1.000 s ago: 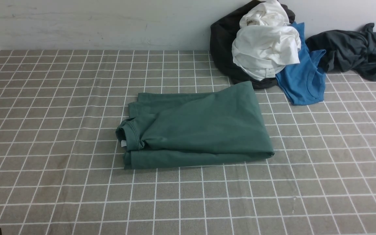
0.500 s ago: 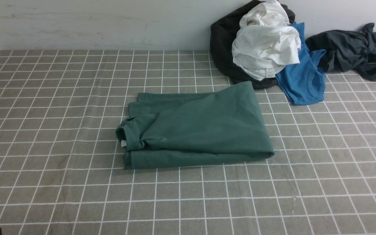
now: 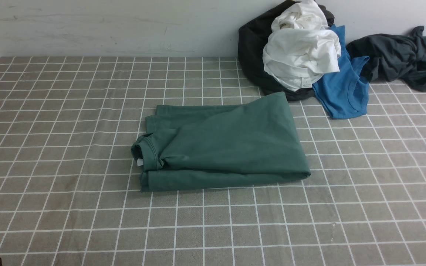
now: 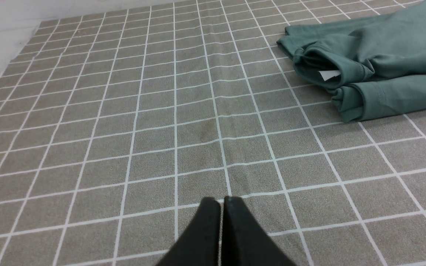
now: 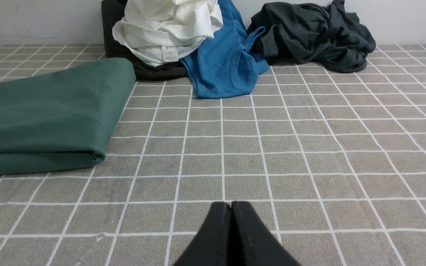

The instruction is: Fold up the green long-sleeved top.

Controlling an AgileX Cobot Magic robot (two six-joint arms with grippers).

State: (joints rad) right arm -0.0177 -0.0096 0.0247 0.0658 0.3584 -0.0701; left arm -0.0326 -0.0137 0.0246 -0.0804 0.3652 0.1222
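Left gripper [image 4: 222,201]: both black fingers pressed together, nothing between them, tips well above bare tablecloth [image 3: 50,147], well apart from any garment. Right gripper [image 5: 231,206]: fingers likewise pressed flat against each other, empty, over bare cloth on the robot's right side. In the front view neither gripper shows; only a dark sliver sits at the lower left corner, too little to identify. The green long-sleeved top [image 3: 220,144] lies near the middle of the table, folded into a rough rectangle in several layers; its collar [image 3: 146,151] faces the robot's left, with a small white neck label [image 3: 139,162] showing at the opening. The folded edge nearest the robot forms a rounded roll. From the left wrist view the top [image 4: 375,66] sits off to one side, collar end nearest the gripper. At the far right of the table, against the wall [image 3: 105,26], a pile: a white garment [image 3: 301,55] on top of a black garment [image 3: 252,48], a blue shirt [image 3: 342,88] spilling forward beside them, and a dark grey garment [image 3: 398,57] further right. The top's far right corner lies just beside the black garment; whether they touch I cannot tell.
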